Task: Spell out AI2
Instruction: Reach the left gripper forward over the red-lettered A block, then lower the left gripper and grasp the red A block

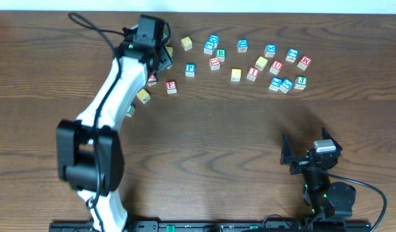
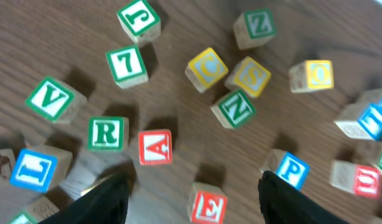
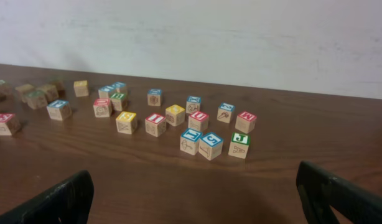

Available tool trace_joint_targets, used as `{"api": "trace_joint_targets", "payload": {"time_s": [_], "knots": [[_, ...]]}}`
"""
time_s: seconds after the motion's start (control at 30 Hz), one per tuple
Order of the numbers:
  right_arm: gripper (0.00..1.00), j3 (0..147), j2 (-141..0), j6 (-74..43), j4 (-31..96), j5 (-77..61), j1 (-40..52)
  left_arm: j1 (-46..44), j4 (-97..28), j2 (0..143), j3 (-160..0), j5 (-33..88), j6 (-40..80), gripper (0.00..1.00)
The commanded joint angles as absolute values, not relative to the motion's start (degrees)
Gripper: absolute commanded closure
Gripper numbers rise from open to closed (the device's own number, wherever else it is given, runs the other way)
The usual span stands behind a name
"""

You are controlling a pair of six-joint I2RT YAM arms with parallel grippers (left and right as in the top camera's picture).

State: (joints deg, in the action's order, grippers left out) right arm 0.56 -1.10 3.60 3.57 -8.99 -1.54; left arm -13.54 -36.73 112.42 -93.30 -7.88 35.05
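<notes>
My left gripper (image 1: 160,59) is open and empty, hovering over the cluster of letter blocks at the table's back left. In the left wrist view its fingers (image 2: 194,202) straddle a red 2 block (image 2: 208,205). A red A block (image 2: 155,147) lies just beyond, also showing in the overhead view (image 1: 152,79) beside the arm. A red I block (image 1: 252,73) lies in the right-hand group and shows in the right wrist view (image 3: 155,124). I see a block with a 2. My right gripper (image 1: 306,143) is open and empty near the front right (image 3: 194,199).
Around the A lie a green R (image 2: 106,133), green 7 (image 2: 127,64), green V (image 2: 50,99), blue L (image 2: 33,170), green N (image 2: 235,107) and blue P (image 2: 292,168). Several more blocks, such as a green J (image 3: 241,140), spread across the back right.
</notes>
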Motion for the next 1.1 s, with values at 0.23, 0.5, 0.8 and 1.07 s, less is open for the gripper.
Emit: {"api": "trace_joint_targets", "payload": {"time_s": [0.23,0.5,0.8,1.07], "knots": [[0.01,0.3,-1.1,3.9,3.6,-8.6,-1.3,-12.1,-40.2,119.2,-97.4,-11.2,38.9,0.4],[0.01,0.3,-1.1,3.9,3.6,-8.5,-1.3,-10.6,-38.7,122.2,-97.4,-8.6,38.2,0.4],[0.01,0.3,-1.1,3.9,3.6,-8.6,-1.3,-10.7,-37.0,124.4,-96.9,-8.1,37.1,0.41],[0.01,0.3,-1.1,3.9,3.6,-8.6,-1.3,-11.0,-37.0,124.4,-96.6,-8.2,37.1,0.43]]}}
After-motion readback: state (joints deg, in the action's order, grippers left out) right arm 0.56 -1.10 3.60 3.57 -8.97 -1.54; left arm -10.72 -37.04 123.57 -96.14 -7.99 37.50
